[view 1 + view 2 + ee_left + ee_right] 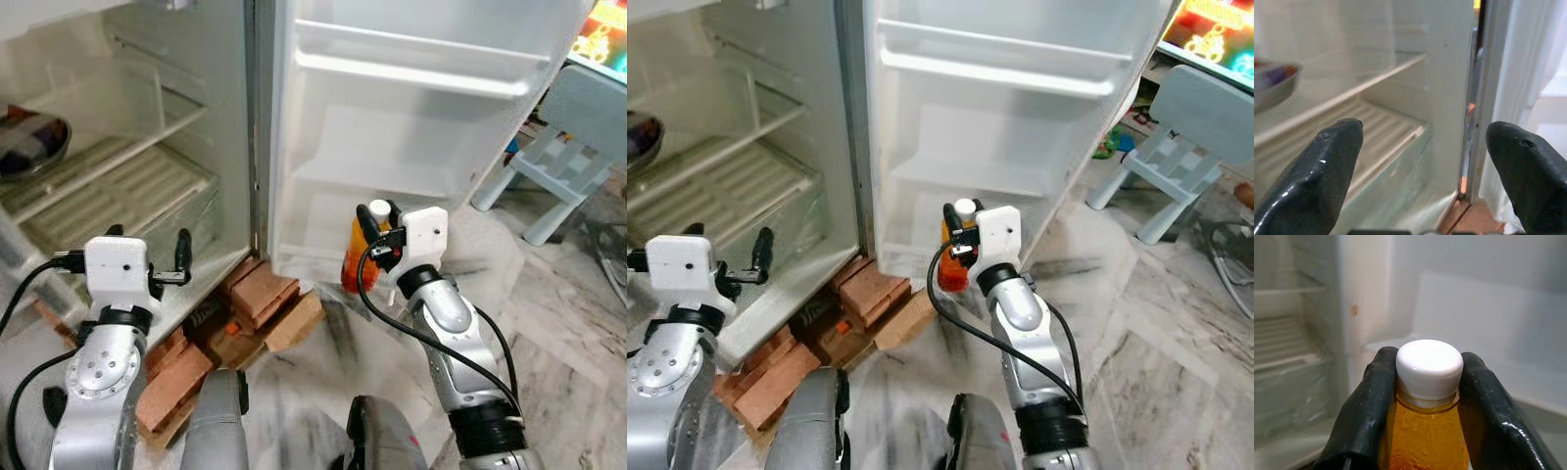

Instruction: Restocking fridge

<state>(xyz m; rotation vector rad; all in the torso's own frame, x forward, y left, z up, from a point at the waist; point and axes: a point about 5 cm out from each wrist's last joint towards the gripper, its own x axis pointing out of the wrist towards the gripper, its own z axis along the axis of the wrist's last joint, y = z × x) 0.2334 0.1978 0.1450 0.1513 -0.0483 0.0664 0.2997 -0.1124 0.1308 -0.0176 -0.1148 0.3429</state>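
An orange juice bottle [354, 257] with a white cap [1429, 367] hangs upright in front of the open fridge door's lower shelf [392, 191]. My right gripper [376, 227] is shut on the bottle's neck just under the cap, one black finger [1367, 406] on each side. My left gripper [147, 257] stands open near the fridge's lower compartment, its fingers [1327, 161] wide apart with nothing between them. The fridge interior [118, 166] has solid shelves with pale edges, and a bowl [29, 142] sits on the shelf at far left.
Red bricks [260, 299] prop up the fridge base on the marble floor. A pale blue plastic chair [568, 147] stands at the right behind the door. The door's upper shelves [421, 69] hold nothing.
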